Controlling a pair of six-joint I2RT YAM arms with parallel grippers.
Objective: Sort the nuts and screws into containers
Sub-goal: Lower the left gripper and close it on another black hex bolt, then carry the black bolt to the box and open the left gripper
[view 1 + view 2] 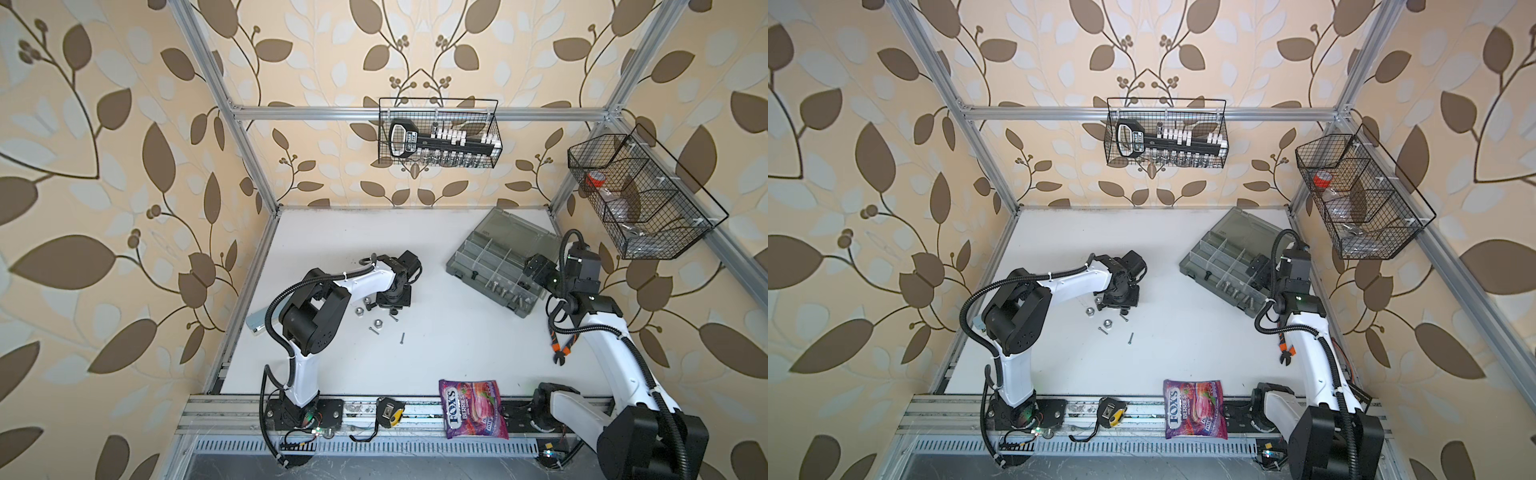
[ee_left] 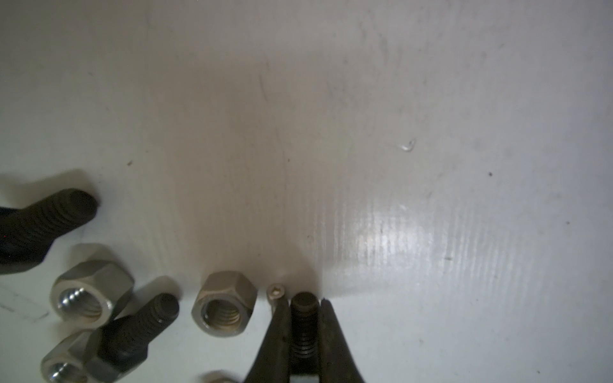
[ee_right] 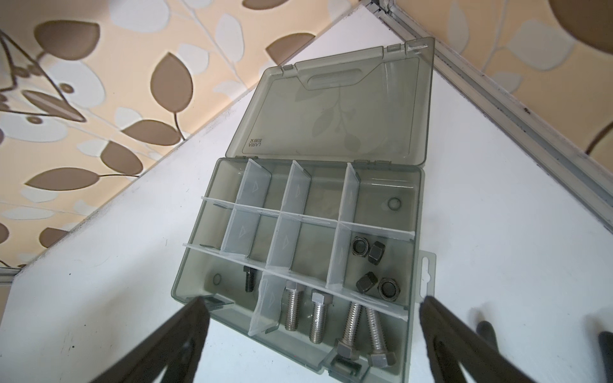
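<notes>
In the left wrist view my left gripper (image 2: 304, 301) is shut on a black screw (image 2: 303, 318), low over the white table. Beside it lie a silver nut (image 2: 225, 308), a tiny screw head (image 2: 276, 291), another silver nut (image 2: 89, 291) and two more black screws (image 2: 139, 331). In both top views the left gripper (image 1: 392, 305) (image 1: 1120, 307) stands over loose nuts (image 1: 378, 322) and thin screws (image 1: 402, 338). My right gripper (image 3: 311, 305) (image 1: 538, 268) hangs open above the grey organizer box (image 3: 418, 205) (image 1: 478, 232), whose containers hold silver screws (image 3: 316, 318), black nuts (image 3: 371, 252) and one black screw (image 3: 248, 280).
Orange-handled pliers (image 1: 561, 349) lie under the right arm. A candy bag (image 1: 473, 409) and a tape measure (image 1: 388, 411) sit at the front edge. Black wire baskets hang on the back rail (image 1: 438, 133) and the right rail (image 1: 640, 195). A metal bar (image 1: 259, 324) lies at the table's left edge.
</notes>
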